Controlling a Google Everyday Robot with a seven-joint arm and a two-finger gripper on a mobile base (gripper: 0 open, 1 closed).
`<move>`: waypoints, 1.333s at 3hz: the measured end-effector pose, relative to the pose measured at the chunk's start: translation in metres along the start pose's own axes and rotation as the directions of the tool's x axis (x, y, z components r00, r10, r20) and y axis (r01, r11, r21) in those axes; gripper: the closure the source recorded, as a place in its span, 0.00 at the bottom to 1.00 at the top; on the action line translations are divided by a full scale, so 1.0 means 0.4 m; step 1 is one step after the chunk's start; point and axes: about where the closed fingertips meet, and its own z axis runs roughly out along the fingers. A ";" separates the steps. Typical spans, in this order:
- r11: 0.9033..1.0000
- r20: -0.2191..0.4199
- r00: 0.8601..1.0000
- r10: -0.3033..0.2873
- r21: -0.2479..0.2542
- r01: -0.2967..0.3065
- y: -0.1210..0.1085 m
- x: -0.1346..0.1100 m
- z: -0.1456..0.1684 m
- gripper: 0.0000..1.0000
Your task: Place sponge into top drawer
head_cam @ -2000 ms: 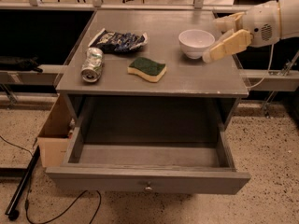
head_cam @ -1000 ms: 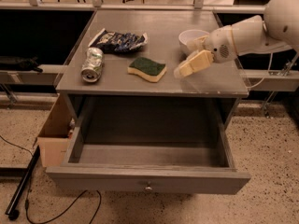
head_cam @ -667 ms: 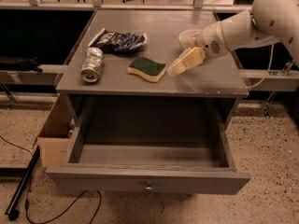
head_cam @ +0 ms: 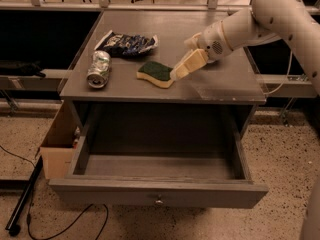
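Since the top drawer is already pulled wide open w/ nothing in it, that part's sorted. Sponge is lying flat on the tabletop, betw. the can and the gripper, which hangs right at its right edge, maybe touching. It's open tbh, no grab yet imo. Left: grip, lift, drop in drawer.

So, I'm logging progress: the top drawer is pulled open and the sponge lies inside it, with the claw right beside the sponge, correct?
No. The camera view shows the sponge on the tabletop, not inside the open top drawer; the claw is right beside the sponge.
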 end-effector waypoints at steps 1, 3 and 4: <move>1.000 -0.025 1.000 0.010 0.003 -0.010 -0.007 0.021 0.034 0.00; 0.999 -0.058 0.998 -0.010 -0.046 0.008 0.017 0.002 0.176 0.00; 0.999 -0.057 0.998 -0.011 -0.048 0.008 0.019 0.001 0.181 0.00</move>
